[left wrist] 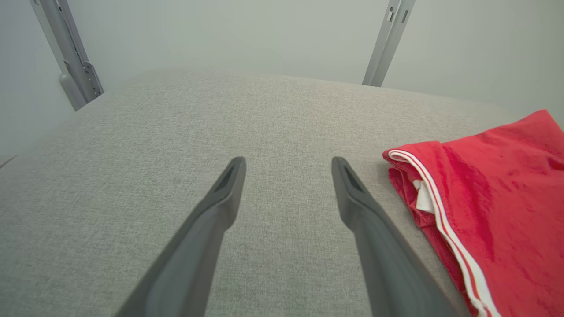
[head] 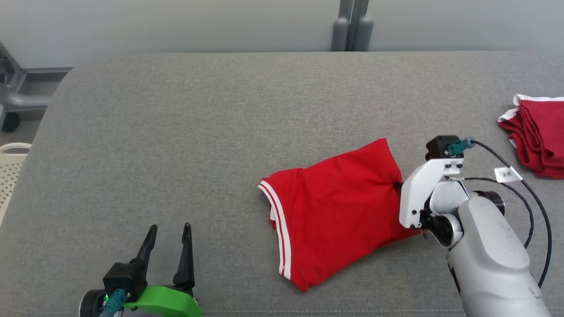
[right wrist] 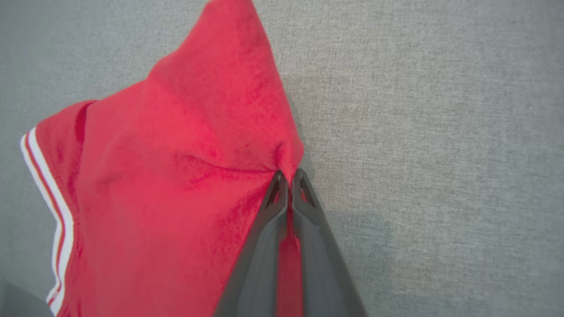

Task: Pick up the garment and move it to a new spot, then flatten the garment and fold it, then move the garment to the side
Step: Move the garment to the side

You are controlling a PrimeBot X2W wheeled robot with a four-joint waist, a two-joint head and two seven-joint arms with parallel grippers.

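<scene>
- A folded red garment [head: 335, 207], white-striped along its left edge, is laid right of centre on the grey fabric surface [head: 176, 132].
- Its puckered right edge is pinched by the right gripper [right wrist: 288, 176].
- The left gripper [head: 170, 226] is held spread, apart from it.

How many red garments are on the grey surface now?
2: the garment at centre, pinched by the right gripper; a folded pile at the right edge, possibly several pieces.

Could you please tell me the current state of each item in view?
Garment: folded, lying flat, one edge pinched and puckered.
Right gripper: shut on the garment's edge.
Left gripper: open, empty, apart from the garment.
Pile: red cloth, folded, stacked, untouched.
</scene>
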